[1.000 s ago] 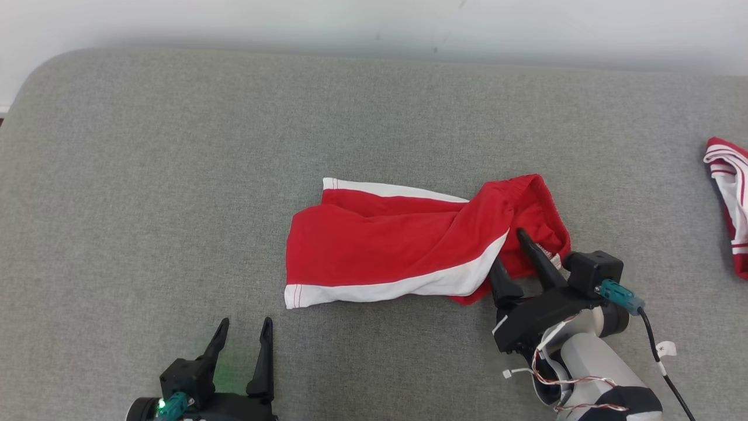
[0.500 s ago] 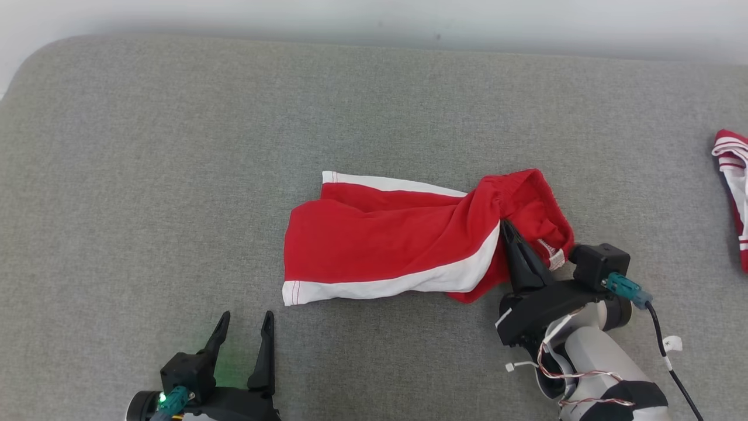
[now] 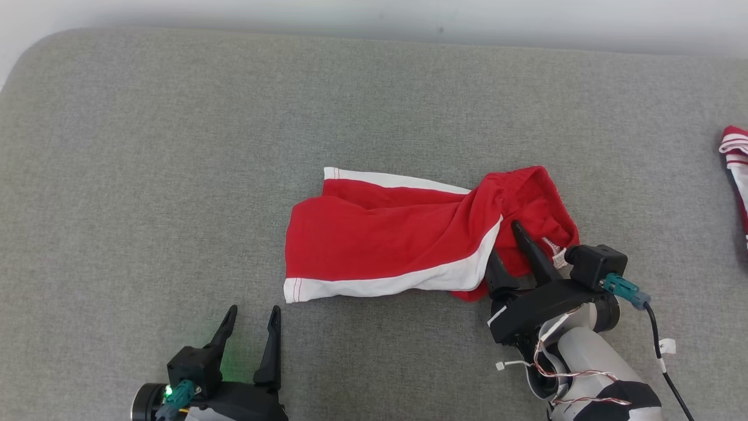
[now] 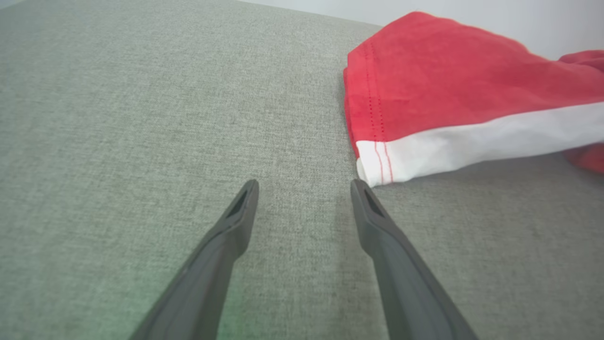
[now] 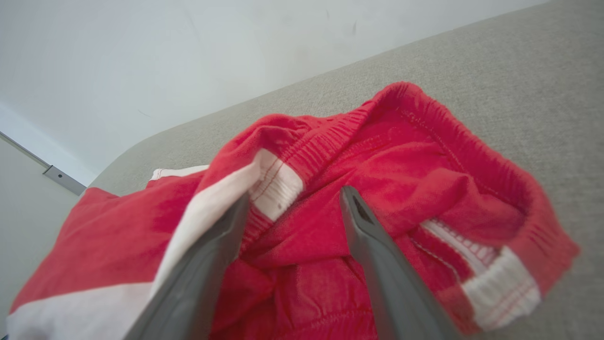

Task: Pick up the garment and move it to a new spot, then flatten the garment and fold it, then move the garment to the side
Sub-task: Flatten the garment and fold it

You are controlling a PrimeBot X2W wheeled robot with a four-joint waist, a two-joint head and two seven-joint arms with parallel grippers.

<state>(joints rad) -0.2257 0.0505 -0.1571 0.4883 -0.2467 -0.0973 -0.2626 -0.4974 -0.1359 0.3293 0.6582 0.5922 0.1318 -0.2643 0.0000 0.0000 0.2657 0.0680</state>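
Logged red-and-white garment (image 3: 385, 245) crumpled at frame centre on grey cushion (image 3: 175, 146). Found right gripper (image 3: 502, 241) at its waistband end, fingers spread, fabric between them. Noted left gripper (image 3: 254, 309) lower left, fingers apart, near hem corner.

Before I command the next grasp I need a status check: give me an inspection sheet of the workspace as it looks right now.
Surface: grey fabric pad, flat, no stains seen.
Job's things: red shorts with white stripes, lying crumpled, waistband bunched at the right end.
Clutter: second red-and-white garment at the right edge.
Grippers: left gripper open, beside the shorts' hem corner; right gripper open, fingers astride waistband fabric, not clamped.
Cables: black cable with a teal plug off the right wrist, clear of the shorts.
Surroundings: pale wall behind the pad.
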